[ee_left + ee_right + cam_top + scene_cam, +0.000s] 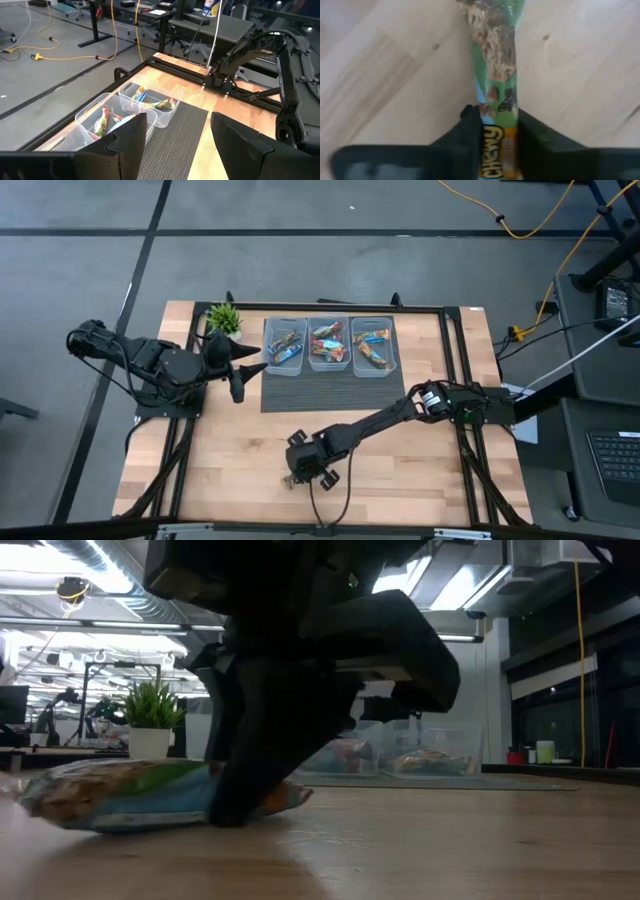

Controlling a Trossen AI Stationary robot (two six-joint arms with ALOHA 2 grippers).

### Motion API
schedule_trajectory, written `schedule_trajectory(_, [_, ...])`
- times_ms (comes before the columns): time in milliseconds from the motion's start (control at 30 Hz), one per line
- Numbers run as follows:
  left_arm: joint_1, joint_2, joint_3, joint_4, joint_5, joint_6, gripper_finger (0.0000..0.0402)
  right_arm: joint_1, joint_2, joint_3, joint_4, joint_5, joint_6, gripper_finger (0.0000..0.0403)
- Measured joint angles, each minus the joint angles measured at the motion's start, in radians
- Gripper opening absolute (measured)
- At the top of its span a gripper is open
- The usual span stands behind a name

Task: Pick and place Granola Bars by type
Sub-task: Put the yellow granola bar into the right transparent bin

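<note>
A green-wrapped granola bar (496,65) lies flat on the bare wood near the table's near edge (289,479); the low view shows it as well (110,795). My right gripper (497,125) stands over it, shut on it (298,474). More bars lie in three clear bins (328,346) on a dark mat. My left gripper (244,372) waits open at the mat's left edge, touching nothing; in its wrist view the fingers (125,137) stand wide apart. My right gripper pinches the green granola bar between its two fingers, one on each long side, toward the end printed "Chewy" (492,137). The fingers (240,780) come from above, pointing down, and lie across the bar. The bar rests flat on the table.
The three bins stand side by side on the dark ribbed mat (300,392) at the table's far middle. A small potted plant (225,318) stands left of them. Black frame rails run along the table's left and right sides. Bare wood lies around the right gripper.
</note>
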Motion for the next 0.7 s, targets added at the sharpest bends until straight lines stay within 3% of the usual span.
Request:
schedule_trajectory(100, [0.000, 0.000, 0.000, 0.000, 0.000, 0.007, 0.0214, -0.006, -0.003, 0.000, -0.021, 0.001, 0.006, 0.0051])
schedule_trajectory(400, [0.000, 0.000, 0.000, -0.005, 0.000, 0.010, 0.0214, -0.064, -0.069, -0.003, -0.211, 0.035, 0.049, 0.0058])
schedule_trajectory(500, [0.000, -0.003, 0.000, -0.006, 0.000, 0.009, 0.0214, -0.096, -0.130, -0.003, -0.298, 0.091, 0.053, 0.0070])
schedule_trajectory(700, [0.000, -0.003, 0.000, -0.007, 0.000, 0.008, 0.0214, -0.169, -0.297, -0.003, -0.391, 0.131, 0.102, 0.0046])
